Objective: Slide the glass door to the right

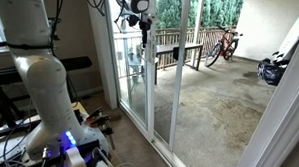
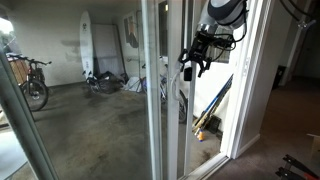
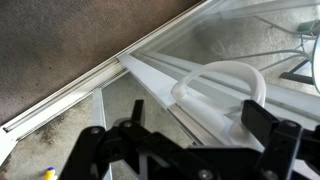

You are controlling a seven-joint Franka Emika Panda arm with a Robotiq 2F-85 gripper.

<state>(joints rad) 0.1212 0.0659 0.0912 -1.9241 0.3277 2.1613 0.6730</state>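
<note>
The glass door (image 1: 152,89) is a tall clear panel in a narrow white frame, seen in both exterior views (image 2: 184,130). In the wrist view its white curved loop handle (image 3: 222,80) lies on the frame edge (image 3: 160,80). My gripper (image 3: 200,113) is open, with one black finger on each side of the handle and close to it. I cannot tell whether either finger touches it. In both exterior views the gripper (image 1: 142,21) (image 2: 193,60) is held high against the door's vertical edge.
Outside is a concrete patio with a bicycle (image 1: 223,44) (image 2: 30,82), a wooden railing (image 1: 176,49) and a surfboard (image 2: 87,45). Long-handled tools (image 2: 208,112) lean outside by the wall. My white arm base (image 1: 49,90) stands on a raised stand beside the door.
</note>
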